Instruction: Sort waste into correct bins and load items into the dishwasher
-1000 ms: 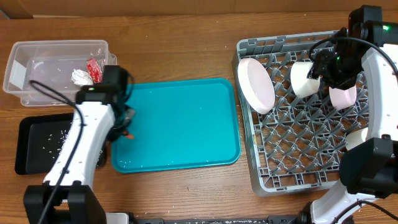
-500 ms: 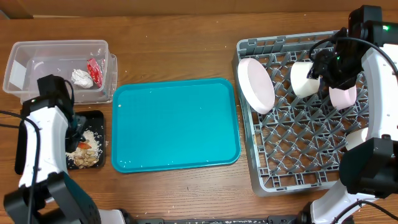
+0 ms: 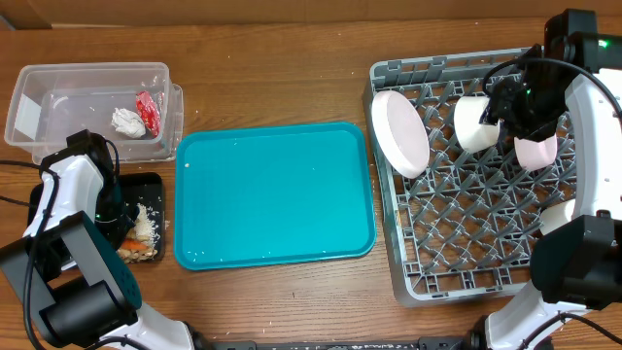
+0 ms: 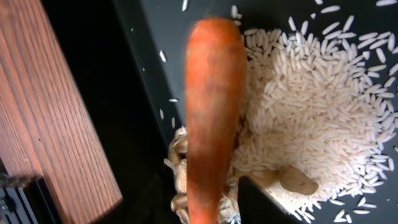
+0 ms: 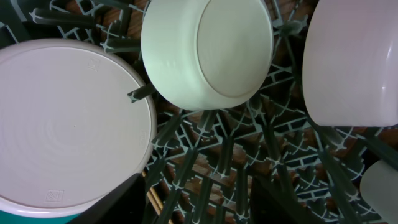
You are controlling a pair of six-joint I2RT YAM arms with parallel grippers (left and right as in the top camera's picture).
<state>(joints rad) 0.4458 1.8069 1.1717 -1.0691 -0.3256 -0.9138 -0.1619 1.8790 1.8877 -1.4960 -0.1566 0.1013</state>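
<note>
My left gripper (image 4: 205,208) hangs low over the black tray (image 3: 154,187), open. The orange carrot (image 4: 211,118) is blurred between its fingers, above white rice and beige scraps (image 4: 311,106). In the overhead view the scraps (image 3: 144,226) and an orange bit (image 3: 139,255) lie on the tray. The clear tub (image 3: 58,97) holds the red wrapper (image 3: 148,109) and the white tissue (image 3: 124,120). My right gripper (image 5: 199,205) is open and empty above the grey rack (image 3: 486,243). The rack holds the white plate (image 5: 68,124), the white cup (image 5: 208,50), a pink bowl (image 5: 354,62) and the chopsticks (image 5: 152,199).
The teal serving tray (image 3: 277,194) lies between the black tray and the rack, with only specks on it. Another white bowl (image 3: 559,216) sits at the rack's right side. My right arm reaches along the rack's right edge.
My left arm swung from the teal tray's left edge to over the black tray, carrying the carrot. The carrot now looks blurred between parted fingers. The right arm has not moved.
</note>
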